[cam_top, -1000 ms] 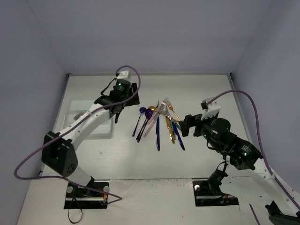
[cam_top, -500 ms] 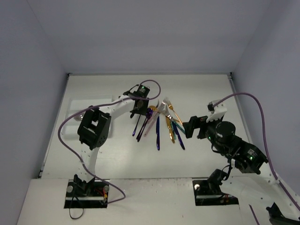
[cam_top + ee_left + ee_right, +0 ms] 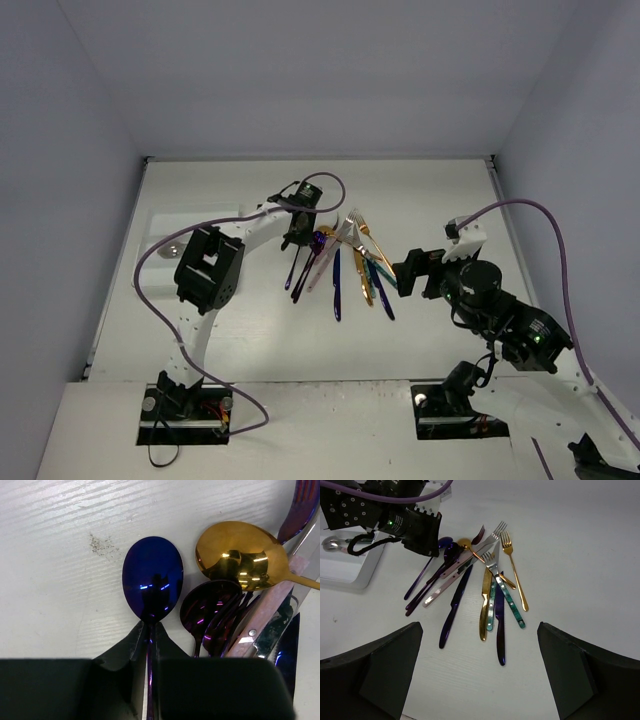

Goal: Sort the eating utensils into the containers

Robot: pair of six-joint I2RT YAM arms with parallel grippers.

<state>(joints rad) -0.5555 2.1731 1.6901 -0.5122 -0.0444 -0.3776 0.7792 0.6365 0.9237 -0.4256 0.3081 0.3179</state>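
Note:
The eating utensils [image 3: 345, 265] lie fanned in a pile at the table's middle: spoons, forks and knives in blue, purple, gold, pink, silver and teal. My left gripper [image 3: 148, 630] is down at the pile's left edge, shut on the neck of a dark blue spoon [image 3: 152, 577] that lies on the table. A gold spoon [image 3: 240, 555] and a purple spoon [image 3: 210, 610] lie just right of it. My right gripper [image 3: 480, 675] hovers open near the pile's right side, nothing between its fingers. The white tray of containers [image 3: 350, 570] sits at the left and holds a silver spoon [image 3: 330, 543].
The left arm [image 3: 205, 265] reaches over part of the tray [image 3: 160, 235]. Grey walls close in the table on the left, back and right. A dark blue knife [image 3: 452, 607] and gold knife [image 3: 484, 607] point toward the near edge.
The left arm came down at the pile's left edge, and its gripper closed on the dark blue spoon. The right arm drifted slightly right, still open.

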